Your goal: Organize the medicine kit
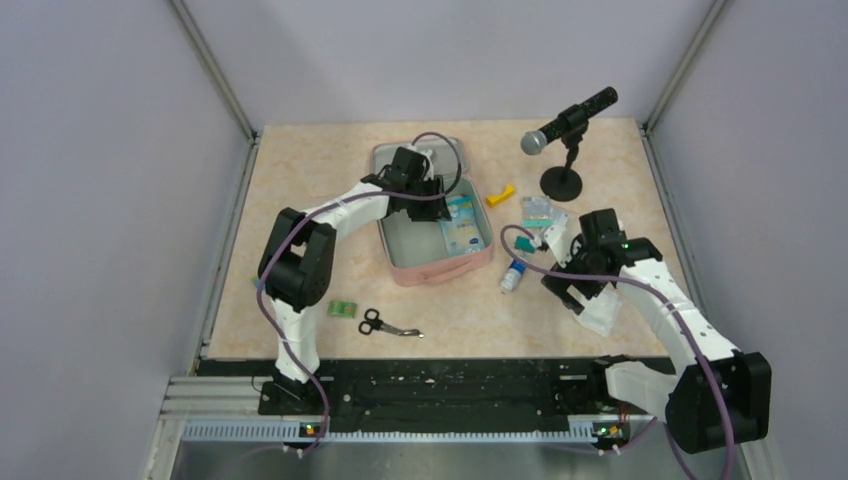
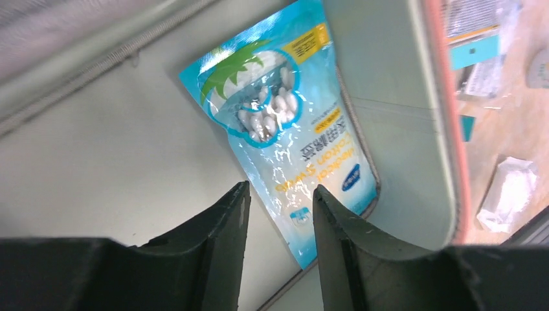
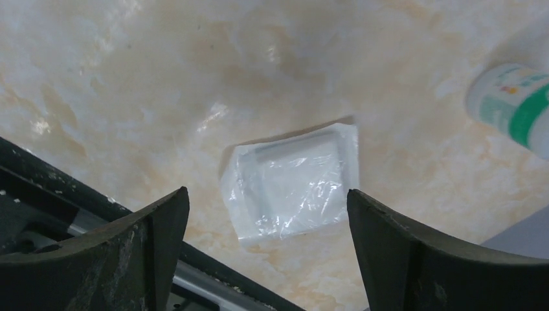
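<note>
The pink medicine kit [image 1: 440,270] lies open mid-table, its grey-green lining [image 2: 116,155] bare on the left. A blue packet of cotton swabs [image 1: 462,228] lies flat along the kit's right side and also shows in the left wrist view [image 2: 291,123]. My left gripper [image 1: 420,190] is inside the kit, open and empty, just above the packet's left edge. My right gripper [image 1: 588,290] is wide open and empty above a clear plastic packet [image 3: 291,188] on the table to the right of the kit [image 1: 603,312].
A white and green bottle [image 1: 512,277] lies between the kit and my right arm. A yellow piece [image 1: 500,196] and some packets [image 1: 542,213] lie beyond it, near a microphone on a stand [image 1: 565,130]. Scissors [image 1: 388,324] and a small green packet [image 1: 343,308] lie front left.
</note>
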